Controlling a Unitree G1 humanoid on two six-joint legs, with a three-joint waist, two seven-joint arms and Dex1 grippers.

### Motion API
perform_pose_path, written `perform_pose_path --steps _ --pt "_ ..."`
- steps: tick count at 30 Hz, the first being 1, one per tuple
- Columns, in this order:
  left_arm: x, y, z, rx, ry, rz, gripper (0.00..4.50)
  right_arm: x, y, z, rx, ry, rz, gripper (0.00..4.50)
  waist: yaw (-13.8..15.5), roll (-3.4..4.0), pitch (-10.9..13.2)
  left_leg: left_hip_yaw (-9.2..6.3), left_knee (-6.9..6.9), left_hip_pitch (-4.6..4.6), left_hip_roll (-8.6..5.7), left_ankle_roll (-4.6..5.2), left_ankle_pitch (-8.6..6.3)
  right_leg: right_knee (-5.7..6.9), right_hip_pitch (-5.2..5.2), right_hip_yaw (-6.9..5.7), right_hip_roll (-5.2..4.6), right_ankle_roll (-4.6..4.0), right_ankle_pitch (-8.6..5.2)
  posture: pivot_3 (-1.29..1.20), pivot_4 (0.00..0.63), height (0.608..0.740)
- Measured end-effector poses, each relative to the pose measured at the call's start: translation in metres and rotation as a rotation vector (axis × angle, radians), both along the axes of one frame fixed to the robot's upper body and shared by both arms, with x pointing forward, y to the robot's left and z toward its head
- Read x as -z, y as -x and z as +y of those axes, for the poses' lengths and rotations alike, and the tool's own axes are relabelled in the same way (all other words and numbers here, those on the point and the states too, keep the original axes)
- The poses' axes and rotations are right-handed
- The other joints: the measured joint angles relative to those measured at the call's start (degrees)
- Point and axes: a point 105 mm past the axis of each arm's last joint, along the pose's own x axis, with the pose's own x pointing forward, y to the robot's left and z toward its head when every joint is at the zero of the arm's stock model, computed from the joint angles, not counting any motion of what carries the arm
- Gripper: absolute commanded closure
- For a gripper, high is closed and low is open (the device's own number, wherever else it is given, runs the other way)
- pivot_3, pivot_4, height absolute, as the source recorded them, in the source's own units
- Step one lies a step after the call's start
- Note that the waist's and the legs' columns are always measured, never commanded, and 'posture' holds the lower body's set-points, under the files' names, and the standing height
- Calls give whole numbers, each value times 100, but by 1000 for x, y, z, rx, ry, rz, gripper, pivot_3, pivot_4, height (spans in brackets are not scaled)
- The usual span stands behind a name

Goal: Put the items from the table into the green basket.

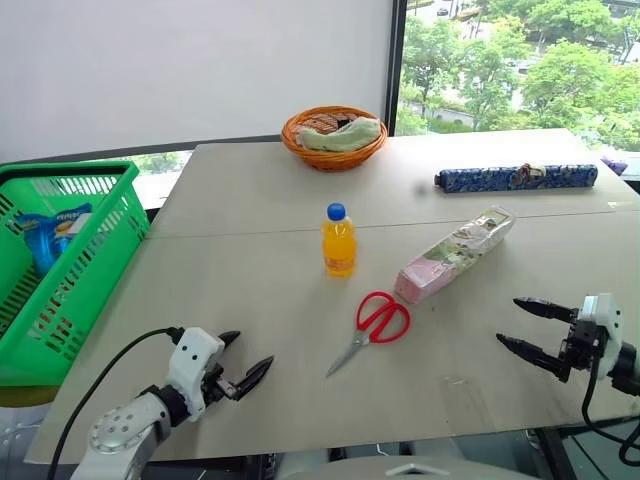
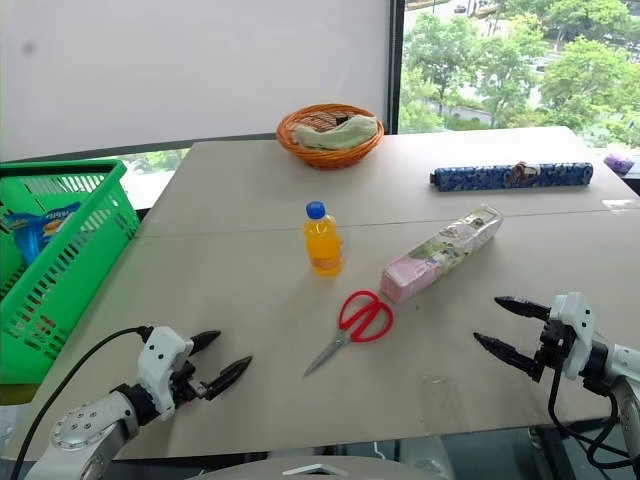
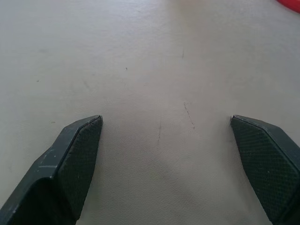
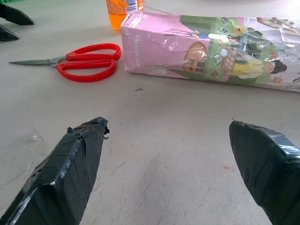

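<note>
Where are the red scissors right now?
The scissors lie flat near the middle of the table, just in front of the orange bottle and beside the pink packet.

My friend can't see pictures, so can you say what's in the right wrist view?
A long pink packet in clear wrap lies on the pale beige table, beyond the open right gripper. Beside it lie red-handled scissors, with the small orange drink bottle standing behind them.

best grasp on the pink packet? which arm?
Right gripper, open and nearest. The packet lies flat on the table, long axis diagonal, pink end toward the scissors. Probably come from above, jaws across its narrow width near mid-length; its ends sit further off.
</note>
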Motion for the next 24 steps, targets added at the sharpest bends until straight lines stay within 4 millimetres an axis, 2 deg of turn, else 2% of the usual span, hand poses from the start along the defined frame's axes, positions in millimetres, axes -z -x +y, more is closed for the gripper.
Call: perform_pose_path --steps 6,10,16,18,21,24 --pt "-4 6 -9 10 47 10 49 11 3 -2 15 -21 29 0 2 -11 10 1 -3 -1 0 1 0 -7 2 0 0 0 0 -112 0 740" --pt "-6 9 -13 22 53 23 49 12 4 -1 -2 -22 28 0 9 -10 15 1 -3 0 -2 0 0 -5 2 0 -1 0 0 -113 0 740" --pt "-18 0 -23 47 74 -7 49 11 7 1 -16 -23 29 0 24 -13 18 1 -3 -1 -2 0 0 -6 3 0 -2 0 0 -120 0 740" --pt "-22 -6 -29 67 81 -22 49 11 8 3 -24 -24 26 0 24 -12 18 1 -3 -1 -2 0 0 -6 3 0 -1 0 1 -134 7 740" --pt "-23 -28 -41 69 48 -44 49 5 12 12 -62 -24 5 0 44 -3 35 1 1 0 -2 0 1 -4 6 -1 -1 0 1 -156 21 740" --pt "-35 -61 -70 68 83 -91 49 -17 12 38 -149 -60 -53 0 40 -7 41 1 6 0 -2 0 1 -4 11 -1 -1 2 3 -174 16 740"
